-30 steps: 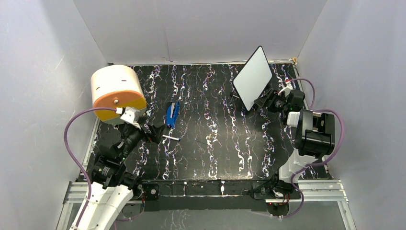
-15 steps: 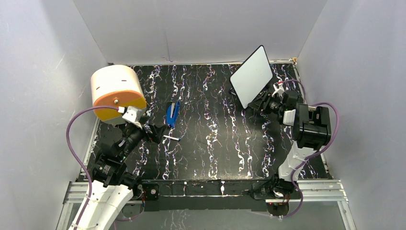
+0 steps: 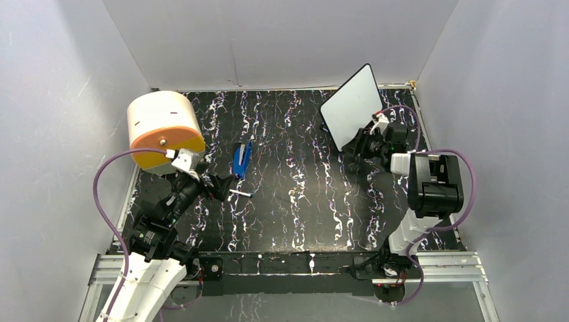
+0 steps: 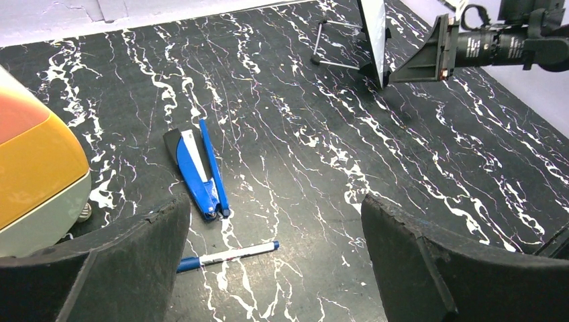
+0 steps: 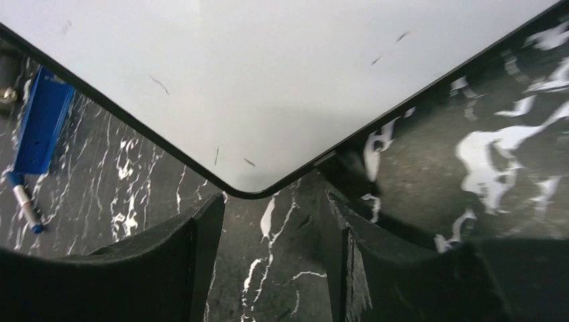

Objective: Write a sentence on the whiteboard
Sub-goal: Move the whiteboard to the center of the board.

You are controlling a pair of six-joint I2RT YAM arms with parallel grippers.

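My right end effector (image 3: pixel 355 146) is sitting at the lower rounded corner of the small flat whiteboard with a thin black frame (image 3: pixel 352 107). The whiteboard is standing tilted on its corner at the far right of the black, white-veined marble-pattern counter (image 3: pixel 295 201). Compared with a second ago, the board's left corner is swinging further left. My right arm is reaching further left and away from its base than it was.

From my right wrist, the whiteboard (image 5: pixel 268 80) is showing a plain white face with a few faint dark flecks. My two black fingers (image 5: pixel 194 255) are standing apart, a little closer together than a second ago. The board's corner is lying level with their tips and bare counter is showing between them. I cannot tell whether they are touching the frame.

My left end effector (image 3: pixel 218 184) is hanging over the near left of the counter with its fingers spread wide and nothing between them, unchanged from a second ago.

From my left wrist, a slim white marker with a blue cap (image 4: pixel 228 255) is lying just below a flat blue tool with a white stripe (image 4: pixel 198 171). A cream-and-orange cylinder (image 4: pixel 33 168) is filling the left edge. None of the three has shifted.

In that view the whiteboard (image 4: pixel 374 33) is appearing edge-on at the top, with my right end effector (image 4: pixel 396 74) meeting its lower edge.
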